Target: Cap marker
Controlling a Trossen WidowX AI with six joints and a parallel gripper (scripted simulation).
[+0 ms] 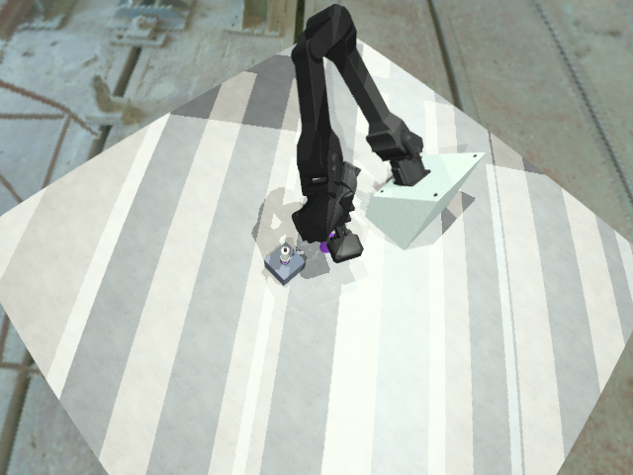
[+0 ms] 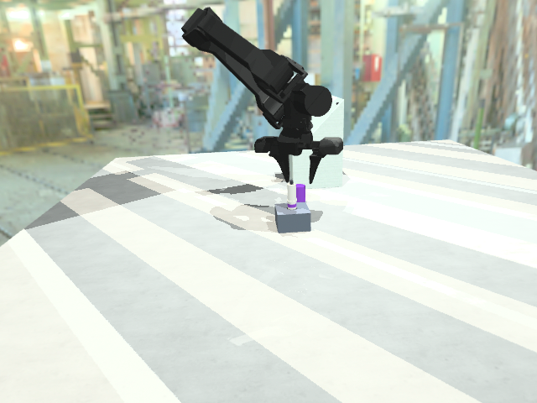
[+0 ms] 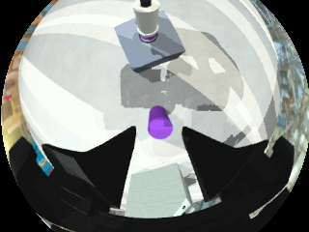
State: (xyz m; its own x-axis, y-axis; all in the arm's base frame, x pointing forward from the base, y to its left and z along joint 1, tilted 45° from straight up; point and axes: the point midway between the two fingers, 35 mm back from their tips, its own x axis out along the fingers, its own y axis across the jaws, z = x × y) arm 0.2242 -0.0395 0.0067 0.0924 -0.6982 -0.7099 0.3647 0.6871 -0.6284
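Observation:
A white marker (image 1: 284, 251) (image 2: 291, 196) (image 3: 147, 20) with a purple band stands upright in a grey-blue holder block (image 1: 282, 270) (image 2: 293, 219) (image 3: 156, 48). The purple cap (image 1: 324, 246) (image 2: 300, 191) (image 3: 159, 123) stands loose on the table beside the block. My gripper (image 2: 299, 176) (image 3: 158, 130) is open and hangs just above the cap, pointing down, with a finger on either side of it. The fingertips are a little above the cap's top and do not touch it. In the top view the arm hides most of the cap.
A pale green wedge-shaped base (image 1: 418, 202) (image 2: 331, 143) carries the arm and stands close behind the cap. The striped grey and white table (image 1: 357, 368) (image 2: 216, 303) stretches out all round.

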